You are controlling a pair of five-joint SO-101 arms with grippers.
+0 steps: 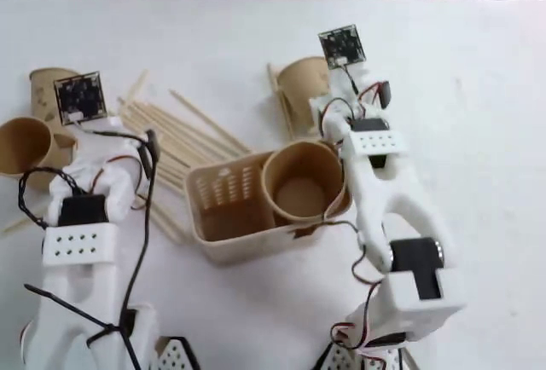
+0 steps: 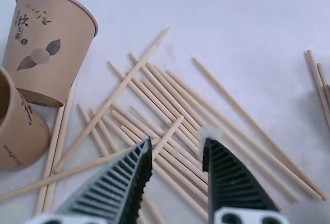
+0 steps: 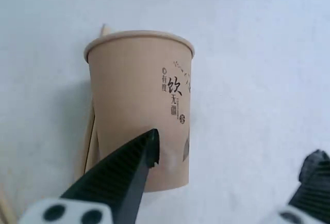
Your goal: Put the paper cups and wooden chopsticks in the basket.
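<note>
Open, my left end effector (image 2: 178,146) hangs over loose chopsticks (image 2: 170,95); basket (image 1: 213,191) holds one cup (image 1: 299,191) upright; my right end effector (image 3: 234,146), open too, faces a paper cup (image 3: 139,90).

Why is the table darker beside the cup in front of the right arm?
Right wrist view: the paper cup blocks the light, so a soft grey shadow falls on the table beside it. Left wrist view: the chopsticks cast only thin, faint shadows.

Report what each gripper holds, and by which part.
Nothing is held. The left gripper is open over the chopsticks; the right gripper is open by a paper cup.
</note>
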